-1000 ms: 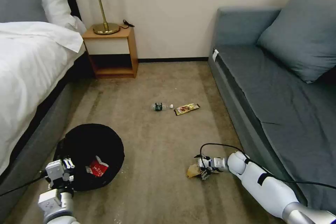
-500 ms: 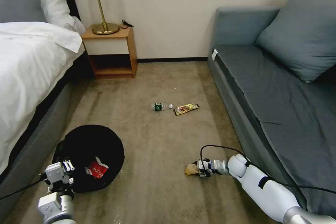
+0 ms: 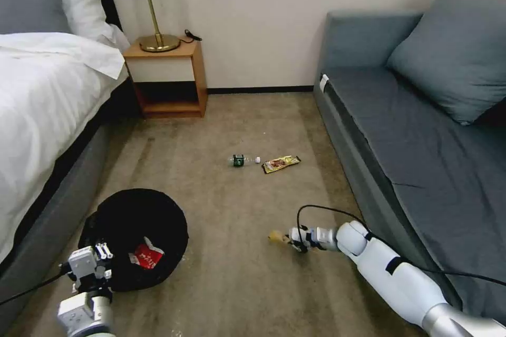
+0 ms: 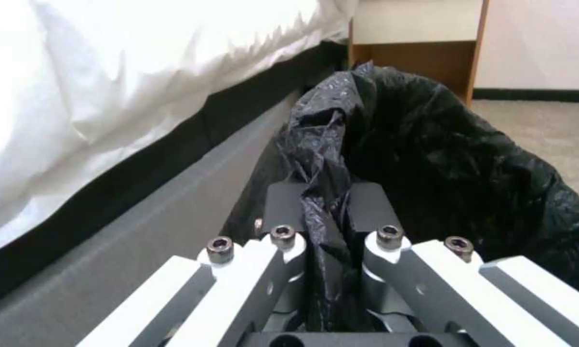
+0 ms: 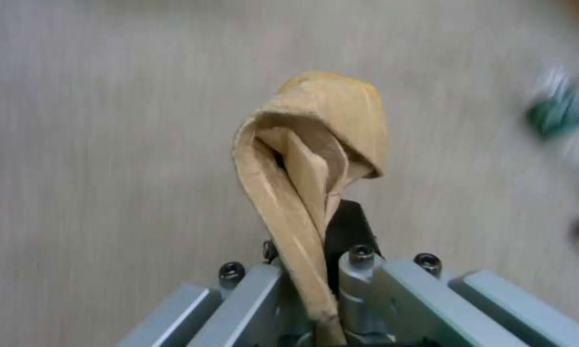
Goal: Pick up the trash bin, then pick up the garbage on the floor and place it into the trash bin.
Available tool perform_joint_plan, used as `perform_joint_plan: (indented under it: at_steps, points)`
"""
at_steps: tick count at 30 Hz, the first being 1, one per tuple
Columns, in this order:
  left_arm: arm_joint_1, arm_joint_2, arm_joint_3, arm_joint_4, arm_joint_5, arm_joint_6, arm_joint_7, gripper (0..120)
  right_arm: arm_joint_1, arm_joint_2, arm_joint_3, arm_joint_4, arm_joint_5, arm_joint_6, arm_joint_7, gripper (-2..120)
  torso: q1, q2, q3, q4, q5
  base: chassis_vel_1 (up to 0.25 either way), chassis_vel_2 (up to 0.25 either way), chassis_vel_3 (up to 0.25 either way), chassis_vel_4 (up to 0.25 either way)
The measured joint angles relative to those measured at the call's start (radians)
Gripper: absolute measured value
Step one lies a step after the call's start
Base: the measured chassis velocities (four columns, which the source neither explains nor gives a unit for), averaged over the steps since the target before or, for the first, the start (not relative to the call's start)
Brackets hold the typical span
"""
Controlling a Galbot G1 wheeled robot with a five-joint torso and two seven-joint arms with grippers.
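Beige carpet point(image 3: 237, 116) between white-sheeted bed point(image 3: 37, 95) and grey sofa point(image 3: 421, 131); wooden nightstand point(image 3: 167, 81) with brass lamp point(image 3: 150, 5).

We see crinkled glossy black plastic lining the trash bin point(image 4: 431, 154), creased matt tan paper bag point(image 5: 315, 159), short-pile matt carpet point(image 3: 237, 274), matt metal fingers point(image 4: 283, 246) with dark screws, smooth white cloth bedsheet point(image 4: 110, 72), wooden nightstand point(image 3: 168, 79)

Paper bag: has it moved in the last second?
Yes. The paper bag, clamped in the right gripper, has shifted toward the trash bin and away from the sofa.
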Motion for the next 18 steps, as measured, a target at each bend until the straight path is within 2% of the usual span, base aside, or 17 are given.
perform_joint_plan:
  at_steps: [2,5,6,7,11,12,16,18]
  points:
    - [-0.002,0.000,0.001,0.002,0.002,0.000,0.000,7,0.005,0.003,-0.008,0.024,0.027,-0.010,0.004,0,0.000,0.000,0.000,0.0001,0.0000,0.000,0.000,0.000,0.000]
    - [-0.009,0.001,0.004,0.004,0.005,0.000,0.001,7,0.027,0.013,-0.050,0.109,0.149,-0.054,0.033,0,0.000,0.000,0.000,0.0001,-0.0001,0.000,0.000,0.000,0.000]
    - [-0.012,0.003,0.007,0.005,0.006,0.001,0.003,7,0.038,0.022,-0.077,0.160,0.239,-0.091,0.057,0,0.000,0.000,0.000,0.0000,0.0000,0.000,0.000,0.000,0.000]
    - [-0.012,0.003,0.007,0.005,0.006,0.001,0.003,7,0.038,0.022,-0.077,0.160,0.239,-0.091,0.057,0,0.000,0.000,0.000,0.0000,0.0000,0.000,0.000,0.000,0.000]
    - [-0.015,0.017,0.010,0.008,0.010,0.000,0.020,7,0.080,0.067,-0.173,0.320,0.537,-0.237,0.146,0,0.000,0.000,0.000,0.0002,0.0001,0.000,0.000,0.000,0.000]
    - [-0.015,0.017,0.010,0.008,0.010,0.000,0.020,7,0.080,0.067,-0.173,0.320,0.537,-0.237,0.146,0,0.000,0.000,0.000,0.0002,0.0001,0.000,0.000,0.000,0.000]
    - [-0.017,0.020,0.011,0.008,0.010,-0.001,0.023,7,0.128,0.141,-0.270,0.419,0.788,-0.323,0.267,0,0.000,0.000,0.000,0.0001,-0.0002,0.000,0.000,0.000,0.000]
    - [-0.017,0.019,0.011,0.007,0.010,-0.002,0.024,7,0.132,0.165,-0.284,0.426,0.835,-0.333,0.291,0,0.000,0.000,0.000,0.0002,0.0000,0.000,0.000,0.000,0.000]
